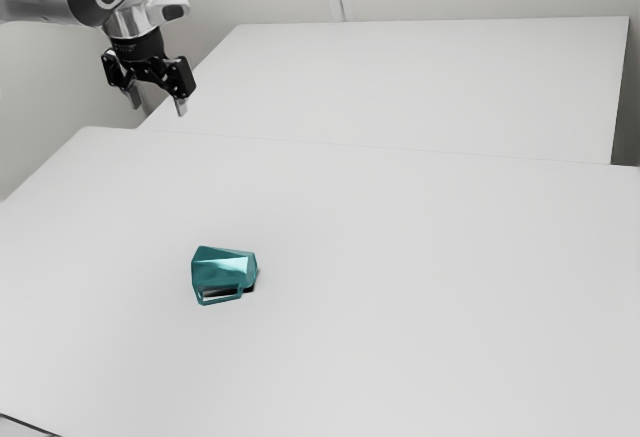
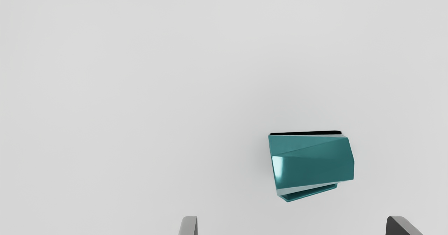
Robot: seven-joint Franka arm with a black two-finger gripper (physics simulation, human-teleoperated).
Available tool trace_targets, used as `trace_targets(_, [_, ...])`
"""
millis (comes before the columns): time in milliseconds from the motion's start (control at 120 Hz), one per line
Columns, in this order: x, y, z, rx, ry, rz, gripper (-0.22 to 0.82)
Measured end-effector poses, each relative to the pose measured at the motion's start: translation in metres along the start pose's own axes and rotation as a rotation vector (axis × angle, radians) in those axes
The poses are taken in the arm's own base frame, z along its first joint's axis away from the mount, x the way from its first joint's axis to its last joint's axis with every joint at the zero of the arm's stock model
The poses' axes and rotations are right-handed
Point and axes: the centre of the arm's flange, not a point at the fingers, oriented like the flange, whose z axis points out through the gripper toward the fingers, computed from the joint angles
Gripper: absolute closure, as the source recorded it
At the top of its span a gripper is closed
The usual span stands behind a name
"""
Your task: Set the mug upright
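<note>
My gripper (image 1: 158, 105) hangs in the air at the exterior view's upper left, well apart from the mug. The teal, faceted mug (image 1: 222, 269) lies on its side on the white table, its angular handle low against the tabletop on the side nearest the exterior camera. In the wrist view the same mug (image 2: 313, 163) lies below my hand, beyond the fingertips and nearer to one of them. Wide apart, the two fingers of the gripper (image 2: 292, 224) stand open and hold nothing. The inside of the mug is hidden.
The white table (image 1: 420, 297) extends around the mug on all sides. Behind it, a second white surface (image 1: 420, 82) reaches toward the back wall. A dark thin edge line crosses the exterior view's lower left corner.
</note>
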Motion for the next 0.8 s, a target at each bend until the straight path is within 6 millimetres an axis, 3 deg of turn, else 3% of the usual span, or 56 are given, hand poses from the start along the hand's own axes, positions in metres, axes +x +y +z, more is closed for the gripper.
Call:
trace_targets(233, [-0.008,-0.004,0.002,-0.056,0.010,-0.023,0.02])
trace_targets(342, [-0.015,-0.019,0.041,-0.171,0.000,-0.090,0.02])
trace_targets(492, [-0.049,-0.045,0.083,-0.318,0.044,-0.227,0.02])
trace_targets(717, [-0.085,-0.036,0.140,-0.462,0.083,-0.350,0.02])
trace_targets(800, [-0.094,-0.044,0.165,-0.503,0.087,-0.406,0.02])
